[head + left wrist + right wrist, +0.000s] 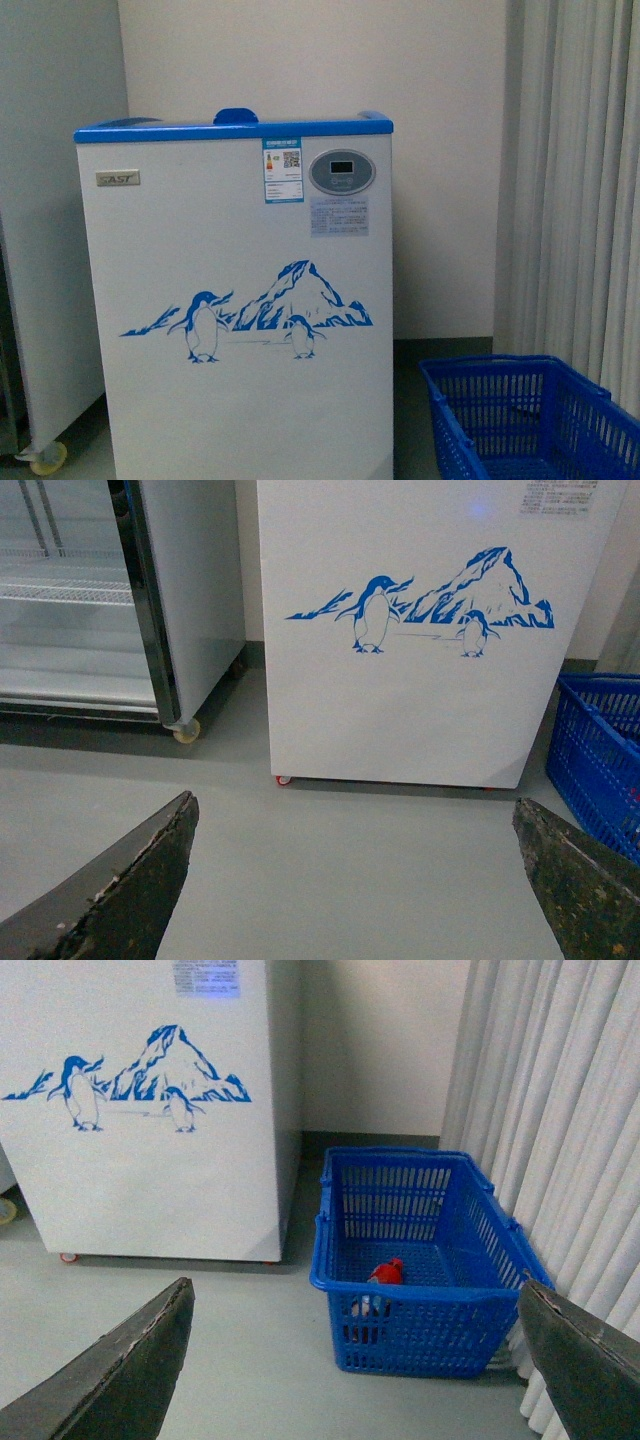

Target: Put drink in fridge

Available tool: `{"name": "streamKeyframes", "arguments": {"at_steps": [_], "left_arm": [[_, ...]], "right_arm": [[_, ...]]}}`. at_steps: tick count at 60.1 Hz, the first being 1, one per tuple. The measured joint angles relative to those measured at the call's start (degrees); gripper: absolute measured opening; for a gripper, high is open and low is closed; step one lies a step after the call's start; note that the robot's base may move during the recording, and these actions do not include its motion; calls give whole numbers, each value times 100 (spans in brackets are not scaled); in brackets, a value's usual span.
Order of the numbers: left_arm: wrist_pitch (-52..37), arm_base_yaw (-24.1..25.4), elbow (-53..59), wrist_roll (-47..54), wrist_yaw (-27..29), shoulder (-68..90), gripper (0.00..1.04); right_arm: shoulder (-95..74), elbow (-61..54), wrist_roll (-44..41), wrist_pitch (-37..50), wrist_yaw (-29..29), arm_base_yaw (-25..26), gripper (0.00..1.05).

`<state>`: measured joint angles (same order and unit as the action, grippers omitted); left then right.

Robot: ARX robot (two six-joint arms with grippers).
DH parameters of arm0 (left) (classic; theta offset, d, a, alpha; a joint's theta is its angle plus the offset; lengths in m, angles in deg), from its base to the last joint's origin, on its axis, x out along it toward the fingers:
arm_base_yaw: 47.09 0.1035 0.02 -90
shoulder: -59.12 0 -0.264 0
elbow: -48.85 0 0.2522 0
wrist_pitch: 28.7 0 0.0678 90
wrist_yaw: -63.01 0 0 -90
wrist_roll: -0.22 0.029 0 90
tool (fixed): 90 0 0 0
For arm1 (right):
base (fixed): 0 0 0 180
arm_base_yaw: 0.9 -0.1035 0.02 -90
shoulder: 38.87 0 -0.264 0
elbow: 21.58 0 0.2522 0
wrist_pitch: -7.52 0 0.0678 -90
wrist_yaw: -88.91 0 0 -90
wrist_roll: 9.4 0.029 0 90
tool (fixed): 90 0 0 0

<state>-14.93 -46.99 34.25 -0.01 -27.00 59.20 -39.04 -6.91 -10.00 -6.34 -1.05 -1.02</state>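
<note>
Right wrist view: red-capped clear plastic drink bottle (380,1285) lies in blue plastic basket (430,1335) beside white penguin-print fridge (150,1180) — right gripper (355,1290) and left gripper (353,800) both spread wide and empty, presumably ready for pickup.

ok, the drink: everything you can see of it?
The drink shows in the right wrist view, and a bit of its red at the right edge of the left wrist view: a red top and a pale body, mostly hidden by the mesh wall of the blue basket it sits in, near that wall. No hand touches it. Upright or tilted: cannot tell.
</note>
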Motion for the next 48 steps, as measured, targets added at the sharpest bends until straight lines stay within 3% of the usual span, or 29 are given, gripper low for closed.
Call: {"name": "streamKeyframes", "arguments": {"at_steps": [48], "left_arm": [[0,0,0,0,0,0,97]], "right_arm": [[0,0,2,0,0,0,97]]}}
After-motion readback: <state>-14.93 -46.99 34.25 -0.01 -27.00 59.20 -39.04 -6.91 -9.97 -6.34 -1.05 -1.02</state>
